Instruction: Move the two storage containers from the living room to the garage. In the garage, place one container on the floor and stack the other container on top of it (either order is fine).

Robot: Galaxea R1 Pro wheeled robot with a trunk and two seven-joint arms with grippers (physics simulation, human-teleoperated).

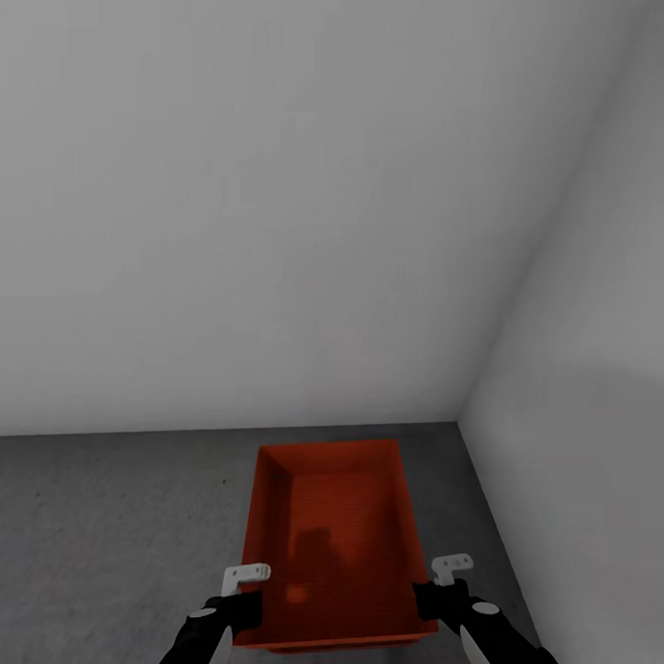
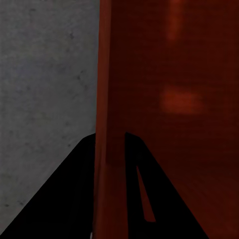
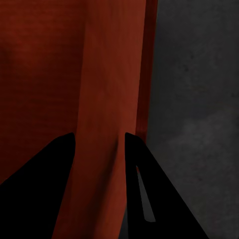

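Head view: nearest to us, the left hand (image 1: 247,591) and the right hand (image 1: 438,582) reach forward from the lower edge, one at each long side of a single red-orange storage container (image 1: 332,543). We see the container lying between the two hands, open side up, its near end level with them and its far end pointing away toward the wall.

In the left wrist view, the left hand (image 2: 110,142) straddles the container's side wall (image 2: 107,99); its two dark fingers (image 2: 59,189) sit one on each face of the wall, pinching it. In the right wrist view, the right hand (image 3: 98,142) does the same on the opposite wall (image 3: 107,89), with a finger (image 3: 45,169) on the inner face and another on the outer face, pinched on that wall.

Outward of each hand we see the dark grey speckled floor (image 1: 109,531). Whether the container's bottom touches the floor or hangs just above it, we cannot tell.

Beyond the container's far end, the floor meets a plain pale grey wall (image 1: 270,200). To the right hand's side, a second pale wall (image 1: 603,409) joins it in a corner, near the container.
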